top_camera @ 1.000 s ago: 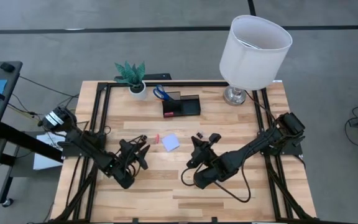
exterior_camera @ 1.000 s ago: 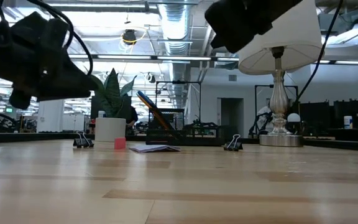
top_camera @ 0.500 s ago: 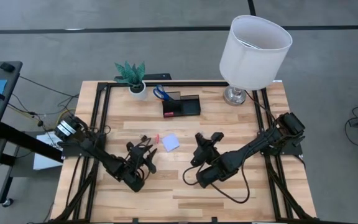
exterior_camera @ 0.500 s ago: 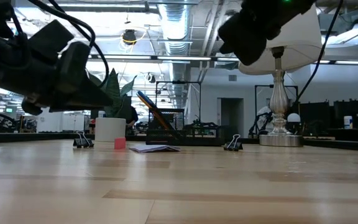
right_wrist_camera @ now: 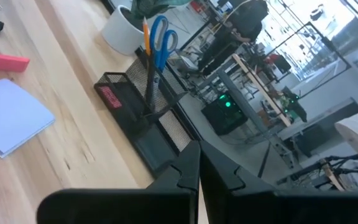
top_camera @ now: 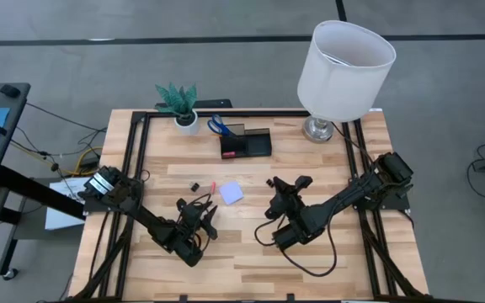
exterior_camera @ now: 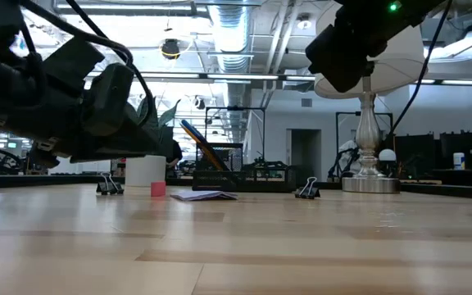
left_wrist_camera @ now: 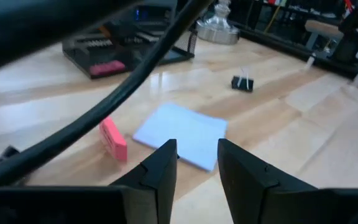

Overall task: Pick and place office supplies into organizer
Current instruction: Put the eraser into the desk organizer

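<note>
Writing: none readable on any item.
Left tool (left_wrist_camera: 194, 165): fingers parted, empty, above the bare worktop (top_camera: 251, 252) near the note pad (top_camera: 231, 194).
Right tool (right_wrist_camera: 197, 163): clenched, empty, raised mid-worktop.
Organizer (top_camera: 246, 143): far edge, holding scissors (top_camera: 218, 126).
Binder clip (top_camera: 195, 186): loose, beside the red bit (top_camera: 213, 188).

The tabletop (top_camera: 251, 252) is showing pale wooden planks with a smooth, faintly shiny finish — light is glancing off it in the low view. The organizer (right_wrist_camera: 138, 121) is looking like black wire mesh, matt. The note pad (left_wrist_camera: 180, 134) is lying as plain matt paper. The scissors (right_wrist_camera: 159, 38) are showing glossy blue plastic handles — the lamp base (top_camera: 317, 129) is gleaming like polished metal.
</note>
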You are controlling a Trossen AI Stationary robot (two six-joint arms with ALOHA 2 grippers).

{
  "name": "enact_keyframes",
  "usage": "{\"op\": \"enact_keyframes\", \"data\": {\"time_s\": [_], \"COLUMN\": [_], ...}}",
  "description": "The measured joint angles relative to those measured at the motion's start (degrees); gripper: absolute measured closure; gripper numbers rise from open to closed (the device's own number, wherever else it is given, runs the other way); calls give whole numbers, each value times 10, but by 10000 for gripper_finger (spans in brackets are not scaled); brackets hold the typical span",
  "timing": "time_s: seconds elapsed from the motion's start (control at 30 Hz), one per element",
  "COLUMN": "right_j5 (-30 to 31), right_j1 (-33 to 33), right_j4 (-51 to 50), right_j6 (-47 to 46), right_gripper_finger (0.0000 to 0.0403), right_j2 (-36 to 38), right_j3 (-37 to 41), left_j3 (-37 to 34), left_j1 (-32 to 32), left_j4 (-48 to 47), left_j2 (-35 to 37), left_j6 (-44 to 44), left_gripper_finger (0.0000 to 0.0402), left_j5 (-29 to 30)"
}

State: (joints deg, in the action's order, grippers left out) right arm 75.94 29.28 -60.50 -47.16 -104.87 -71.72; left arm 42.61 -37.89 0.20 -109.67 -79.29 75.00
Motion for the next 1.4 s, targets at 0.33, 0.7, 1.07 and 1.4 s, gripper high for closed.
{"op": "enact_keyframes", "data": {"time_s": [0.33,0.7,1.07,1.4], "right_j5": [7,6,6,5], "right_j1": [-1,-1,-1,-2], "right_j4": [-5,-5,-6,-18], "right_j6": [0,0,1,6], "right_gripper_finger": [401,401,401,401], "right_j2": [0,0,0,0], "right_j3": [0,0,0,0], "left_j3": [0,0,0,23], "left_j1": [-4,18,44,39], "left_j4": [-26,-83,-60,-51], "left_j2": [-2,-2,-27,-83], "left_j6": [-9,-31,-49,-49], "left_gripper_finger": [313,313,313,313], "left_j5": [-46,-104,-133,-83]}}
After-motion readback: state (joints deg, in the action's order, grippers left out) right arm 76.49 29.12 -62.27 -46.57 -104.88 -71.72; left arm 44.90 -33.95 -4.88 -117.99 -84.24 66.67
